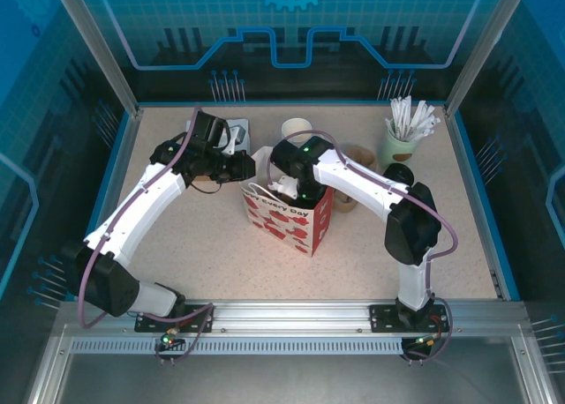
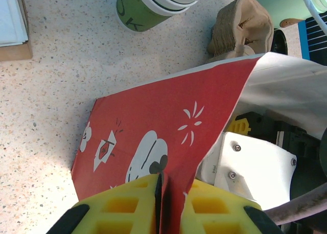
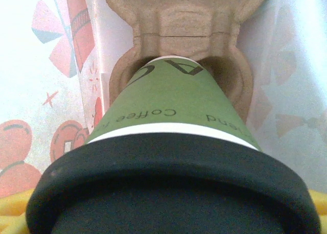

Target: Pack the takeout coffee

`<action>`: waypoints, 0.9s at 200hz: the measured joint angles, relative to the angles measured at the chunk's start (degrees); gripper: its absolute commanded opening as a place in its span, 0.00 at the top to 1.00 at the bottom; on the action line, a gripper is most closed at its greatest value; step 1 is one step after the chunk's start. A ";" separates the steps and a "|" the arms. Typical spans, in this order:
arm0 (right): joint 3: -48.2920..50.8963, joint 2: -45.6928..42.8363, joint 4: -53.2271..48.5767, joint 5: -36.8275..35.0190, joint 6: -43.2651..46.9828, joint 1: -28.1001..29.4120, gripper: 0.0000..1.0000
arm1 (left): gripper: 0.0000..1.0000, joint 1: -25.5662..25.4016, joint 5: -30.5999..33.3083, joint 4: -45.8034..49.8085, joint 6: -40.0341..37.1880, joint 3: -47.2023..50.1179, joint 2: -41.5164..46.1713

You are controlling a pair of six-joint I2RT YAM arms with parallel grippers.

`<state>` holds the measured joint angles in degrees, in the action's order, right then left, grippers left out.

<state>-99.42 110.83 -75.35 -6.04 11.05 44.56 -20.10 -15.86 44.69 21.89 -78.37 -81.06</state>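
Observation:
The red and white paper bag (image 1: 291, 223) stands open at mid-table. My left gripper (image 1: 252, 166) is shut on its upper edge; in the left wrist view the yellow fingers (image 2: 127, 203) pinch the red wall (image 2: 153, 121) between them. My right gripper (image 1: 287, 188) reaches down into the bag's mouth. In the right wrist view the takeout coffee (image 3: 173, 106), a green cup with a black lid (image 3: 168, 172), sits between its fingers, base down in a hole of a brown pulp carrier (image 3: 184, 24) on the bag's floor. The right gripper (image 3: 163, 213) is shut on the cup.
A stack of green cups (image 1: 296, 129) stands behind the bag. A second brown carrier (image 1: 357, 161) lies to its right. A pale-green pot of white sticks (image 1: 404, 139) stands at the back right. A flat box (image 1: 237, 130) lies at the back left.

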 measured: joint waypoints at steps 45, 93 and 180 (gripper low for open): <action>0.00 0.04 -0.17 -0.20 -0.02 0.00 0.23 | 0.85 0.00 0.02 0.02 0.00 -0.04 -0.02; -0.02 0.17 -0.68 -0.50 -0.02 0.02 0.23 | 0.85 0.00 0.00 0.04 0.00 -0.28 -0.02; -0.68 0.74 -1.73 -0.63 -0.04 0.02 0.23 | 0.86 -0.02 0.00 0.24 0.00 -0.70 -0.04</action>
<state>-100.09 111.57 -77.08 -6.68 11.00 44.58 -20.12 -15.86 44.93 21.89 -79.07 -81.10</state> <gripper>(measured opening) 0.834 0.142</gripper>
